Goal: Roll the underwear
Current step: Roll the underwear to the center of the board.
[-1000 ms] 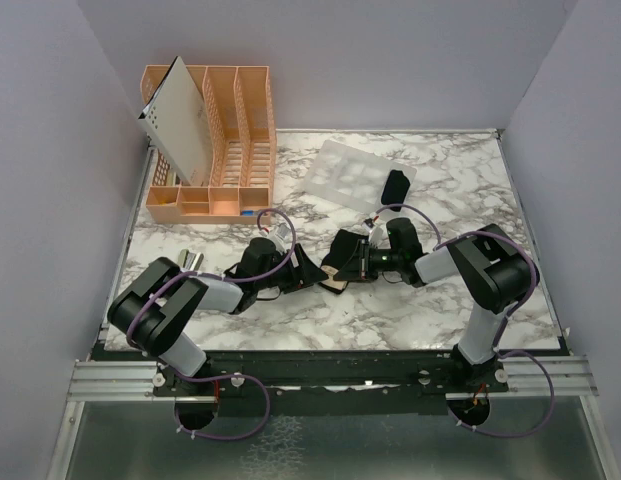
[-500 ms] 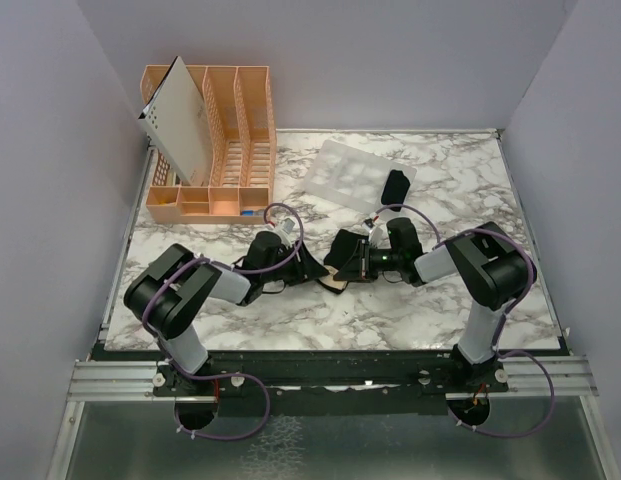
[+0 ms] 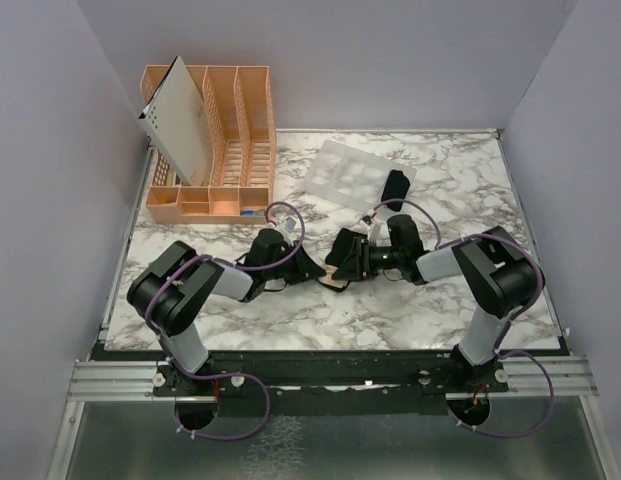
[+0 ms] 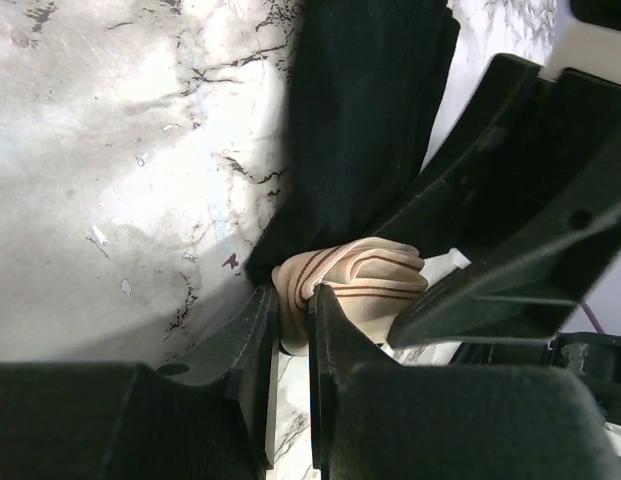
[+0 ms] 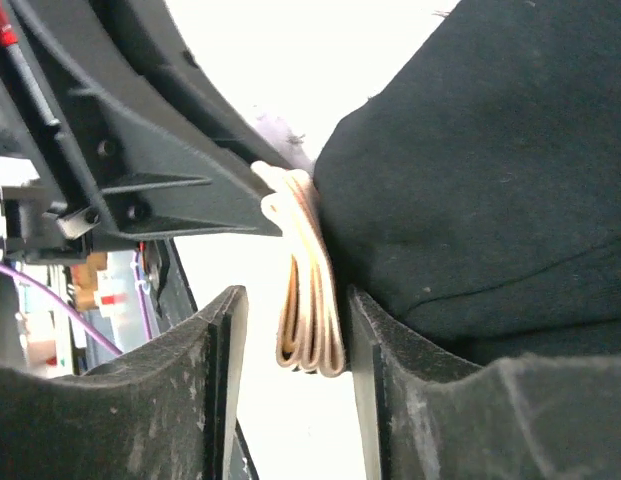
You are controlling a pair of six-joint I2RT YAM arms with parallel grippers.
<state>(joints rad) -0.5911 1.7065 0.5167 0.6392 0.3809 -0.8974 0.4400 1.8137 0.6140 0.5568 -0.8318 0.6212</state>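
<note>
Two robot arms are seen from above, meeting low over the middle of a marbled surface point(image 3: 440, 300), with a piece of black underwear point(image 4: 365, 120) gathered between them. The step in hand is judged to be the rolling itself, at the end where the garment's tan band point(image 4: 355, 280) has been folded over on itself into several striped layers. In the left wrist view, the left hand point(image 4: 295, 300) is shown with its fingers drawn almost together, apparently clamped on the edge of that folded band, while the black cloth stretches away across the surface beyond it. In the right wrist view, the right hand point(image 5: 298, 300) is shown with its fingers apart, one on each side of the band; a strip of light is visible between the band and one finger, so no firm grip is indicated, and the black cloth is pressed against the other finger. The two hands are nearly touching each other. For the next move, the band would probably need to be turned over onto the black cloth by both hands together, kept tight so that the roll is not lost. A second black bundle point(image 3: 394, 186), seemingly already rolled, lies well apart at the edge of a clear sheet point(image 3: 345, 170), and an orange rack point(image 3: 235, 130) stands at the far left.
</note>
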